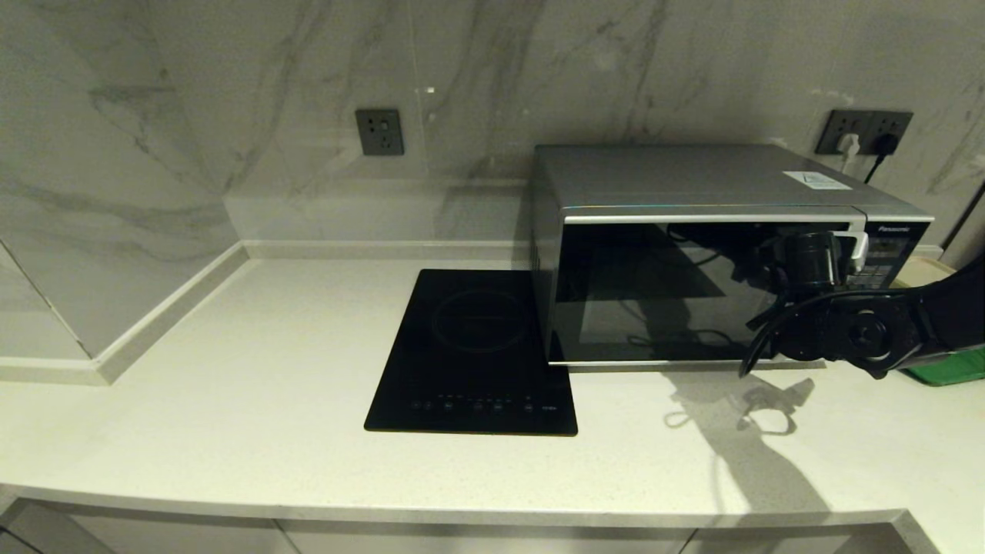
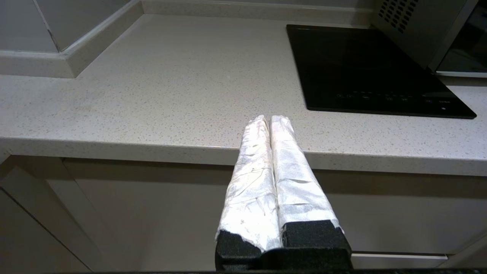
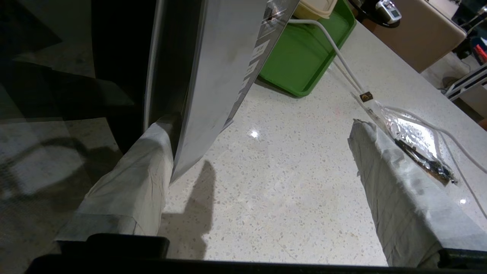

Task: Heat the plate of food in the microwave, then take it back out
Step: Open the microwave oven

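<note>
The silver-grey microwave (image 1: 692,231) stands at the back right of the counter, and in the head view its dark glass door looks closed. My right gripper (image 1: 846,254) is at the door's right edge, beside the button panel. In the right wrist view this gripper (image 3: 260,127) is open wide; one wrapped finger (image 3: 140,179) lies against the dark glass next to the silver trim (image 3: 213,76), the other hangs over bare counter. The plate of food is out of view. My left gripper (image 2: 269,120) is shut on nothing, parked low before the counter's front edge.
A flat black cooktop (image 1: 473,350) lies left of the microwave. Right of it sit a green tray (image 3: 300,57) with a beige container (image 3: 315,7), a white cable (image 3: 342,57) and a foil packet (image 3: 411,140). Pale speckled counter (image 1: 231,385) spreads to the left.
</note>
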Available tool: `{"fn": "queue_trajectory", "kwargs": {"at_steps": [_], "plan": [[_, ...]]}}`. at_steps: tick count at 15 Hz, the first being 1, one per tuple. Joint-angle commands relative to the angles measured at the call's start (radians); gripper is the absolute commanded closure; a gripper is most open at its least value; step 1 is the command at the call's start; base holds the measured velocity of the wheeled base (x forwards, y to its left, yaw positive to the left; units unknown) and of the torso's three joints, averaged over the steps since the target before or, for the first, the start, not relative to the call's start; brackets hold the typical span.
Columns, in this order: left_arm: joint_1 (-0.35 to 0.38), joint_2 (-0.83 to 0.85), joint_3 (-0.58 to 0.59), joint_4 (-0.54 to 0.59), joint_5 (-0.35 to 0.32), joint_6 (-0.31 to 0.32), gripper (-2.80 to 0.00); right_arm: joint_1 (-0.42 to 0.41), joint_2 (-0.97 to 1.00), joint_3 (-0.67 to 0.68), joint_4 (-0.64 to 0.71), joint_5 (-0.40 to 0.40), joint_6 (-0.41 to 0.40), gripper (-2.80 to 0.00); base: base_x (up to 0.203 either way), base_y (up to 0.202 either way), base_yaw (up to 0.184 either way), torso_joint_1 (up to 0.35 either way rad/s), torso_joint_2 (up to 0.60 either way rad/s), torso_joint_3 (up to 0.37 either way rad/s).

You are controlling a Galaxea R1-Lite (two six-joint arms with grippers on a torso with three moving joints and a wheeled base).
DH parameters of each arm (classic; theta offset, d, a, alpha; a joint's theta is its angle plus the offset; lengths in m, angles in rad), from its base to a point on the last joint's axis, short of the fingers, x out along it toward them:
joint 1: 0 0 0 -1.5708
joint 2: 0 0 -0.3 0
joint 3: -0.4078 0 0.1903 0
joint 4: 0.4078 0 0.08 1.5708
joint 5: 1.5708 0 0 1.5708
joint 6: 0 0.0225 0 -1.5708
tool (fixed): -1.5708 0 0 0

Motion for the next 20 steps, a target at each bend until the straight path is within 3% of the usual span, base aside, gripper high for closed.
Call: {"fn": "queue_trajectory", "kwargs": {"at_steps": [1,8,13,20], "plan": [[0.0,0.0,0.0,0.0,0.0,-0.001,0.0,0.003,-0.021,0.009,-0.001,-0.009,0.003,-2.8,0.0,0.0,0.0,0.0,0.0,0.0],[0.0,0.0,0.0,0.0,0.0,-0.001,0.0,0.089,-0.127,0.111,0.007,-0.008,0.024,-2.8,0.0,0.0,0.0,0.0,0.0,0.0],[0.0,0.0,0.0,0.0,0.0,-0.001,0.0,0.091,-0.076,0.112,0.003,0.003,0.027,-2.8,0.0,0.0,0.0,0.0,0.0,0.0],[0.0,0.0,0.0,0.0,0.0,-0.001,0.0,0.049,0.007,0.002,0.006,0.002,0.027,-2.8,0.0,0.0,0.0,0.0,0.0,0.0]]}}
